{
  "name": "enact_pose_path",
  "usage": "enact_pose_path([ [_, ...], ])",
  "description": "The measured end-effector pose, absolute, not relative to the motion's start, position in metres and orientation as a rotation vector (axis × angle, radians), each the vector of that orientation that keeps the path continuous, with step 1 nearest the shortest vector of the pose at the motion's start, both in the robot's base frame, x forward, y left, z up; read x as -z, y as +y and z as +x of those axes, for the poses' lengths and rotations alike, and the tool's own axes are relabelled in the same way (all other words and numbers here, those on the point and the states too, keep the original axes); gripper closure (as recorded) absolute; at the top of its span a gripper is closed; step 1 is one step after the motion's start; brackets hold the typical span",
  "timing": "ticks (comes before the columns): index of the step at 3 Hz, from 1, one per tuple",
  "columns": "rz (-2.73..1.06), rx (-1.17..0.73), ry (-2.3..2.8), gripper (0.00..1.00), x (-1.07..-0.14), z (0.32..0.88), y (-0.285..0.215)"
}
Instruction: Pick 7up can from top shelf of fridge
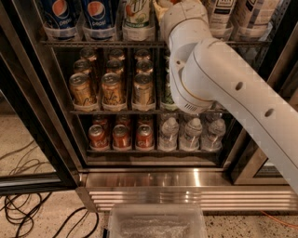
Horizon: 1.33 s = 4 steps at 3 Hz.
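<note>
The 7up can (137,16), pale with green lettering, stands on the top shelf (93,43) of the fridge (60,139), third from the left, and its top is cut off by the picture's edge. My gripper (166,4) is at the end of the white arm (209,79), at the top edge just right of the 7up can. It is mostly hidden by the wrist and cut off by the picture's edge.
Two blue Pepsi cans (58,14) stand left of the 7up can, and pale cans (223,14) to the right. Gold cans (111,88) fill the middle rack. Red cans (121,135) and water bottles (192,135) sit below. A clear bin (156,223) and cables (28,209) lie on the floor.
</note>
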<state>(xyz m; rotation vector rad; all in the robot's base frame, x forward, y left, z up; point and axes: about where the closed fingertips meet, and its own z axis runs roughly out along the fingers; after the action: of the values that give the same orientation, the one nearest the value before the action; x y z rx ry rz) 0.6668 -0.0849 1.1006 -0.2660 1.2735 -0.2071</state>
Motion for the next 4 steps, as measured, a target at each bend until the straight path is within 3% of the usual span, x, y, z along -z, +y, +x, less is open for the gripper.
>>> enact_pose_path([
  [4,-0.233,0.169,1.241,1.0,-1.1117,0.6543,-0.0932],
])
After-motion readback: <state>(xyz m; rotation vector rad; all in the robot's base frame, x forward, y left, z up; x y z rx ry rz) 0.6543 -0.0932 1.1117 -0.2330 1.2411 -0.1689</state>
